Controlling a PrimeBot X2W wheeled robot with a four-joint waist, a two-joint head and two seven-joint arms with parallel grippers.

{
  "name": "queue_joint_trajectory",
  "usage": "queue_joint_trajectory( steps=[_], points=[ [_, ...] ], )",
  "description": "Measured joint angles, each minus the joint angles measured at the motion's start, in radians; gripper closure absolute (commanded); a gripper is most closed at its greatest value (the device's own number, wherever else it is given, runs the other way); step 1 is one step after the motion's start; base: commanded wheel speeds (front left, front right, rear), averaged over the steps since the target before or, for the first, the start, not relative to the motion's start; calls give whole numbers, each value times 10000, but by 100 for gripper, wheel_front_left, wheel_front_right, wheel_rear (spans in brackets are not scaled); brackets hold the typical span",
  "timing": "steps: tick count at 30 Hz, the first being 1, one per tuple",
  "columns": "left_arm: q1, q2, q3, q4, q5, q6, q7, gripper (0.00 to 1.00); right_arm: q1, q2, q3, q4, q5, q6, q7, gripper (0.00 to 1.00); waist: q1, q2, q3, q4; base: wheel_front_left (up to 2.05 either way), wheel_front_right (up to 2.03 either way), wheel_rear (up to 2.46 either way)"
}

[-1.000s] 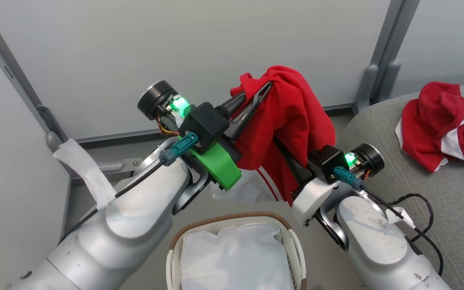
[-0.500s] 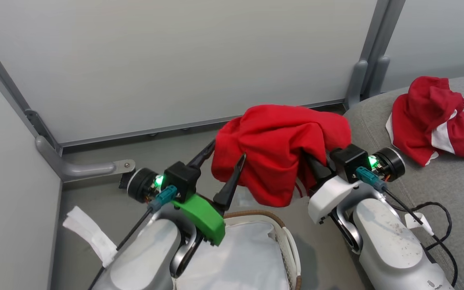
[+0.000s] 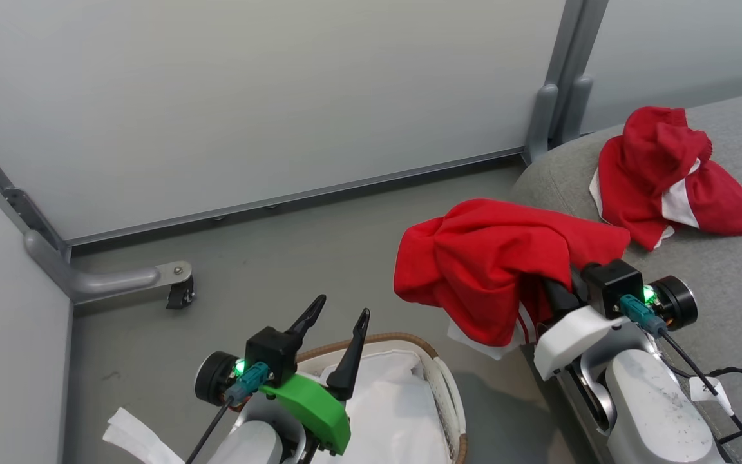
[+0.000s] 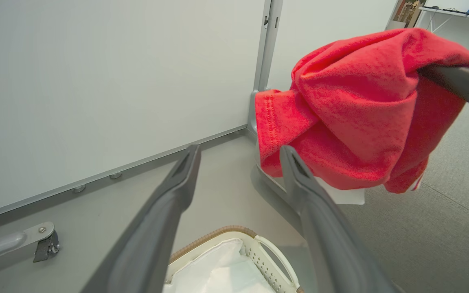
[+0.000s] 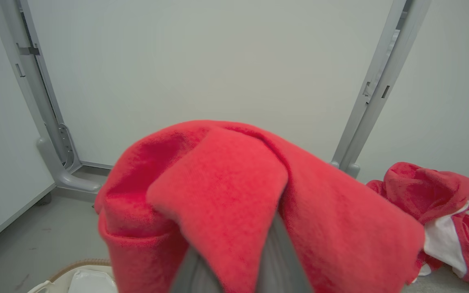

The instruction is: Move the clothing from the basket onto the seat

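A bright red piece of clothing (image 3: 493,264) hangs draped over my right gripper (image 3: 556,295), which is shut on it at the seat's left edge; the cloth hides the fingertips. In the right wrist view the same clothing (image 5: 226,183) covers the fingers (image 5: 275,260). Another red and white piece of clothing (image 3: 661,177) lies on the grey seat (image 3: 719,270). My left gripper (image 3: 343,306) stands open and holds nothing, above the far rim of the basket (image 3: 438,380), left of the hanging cloth. The basket's white lining (image 3: 390,412) shows inside it. From the left wrist, the open gripper (image 4: 238,152) points toward the clothing (image 4: 360,110).
White partition panels with grey metal posts (image 3: 554,84) close off the back and left. A grey floor bracket with a caster (image 3: 178,293) sits at the left. Bare grey floor lies between the basket and the panels. A black cable (image 3: 725,386) loops beside my right forearm.
My left gripper opened, let go of the red clothing and dropped back toward the basket. The right gripper carried the clothing down and right to the seat's edge. The head camera turned right.
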Motion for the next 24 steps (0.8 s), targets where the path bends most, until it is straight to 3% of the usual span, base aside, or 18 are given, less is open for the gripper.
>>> queue_joint_trajectory(
  steps=[15, 24],
  points=[
    [424, -280, 470, -502, 560, -77, 0, 0, 14, 10, -635, -100, -123, 0, 0, 100, 0, 0, 146, -1384, 0, 0, 0],
    [-95, -307, 249, -909, 894, -86, 0, 0, -2470, -1197, -1691, 151, -291, 0, 0, 100, 0, 0, 1071, -1806, 0, 0, 0]
  ],
)
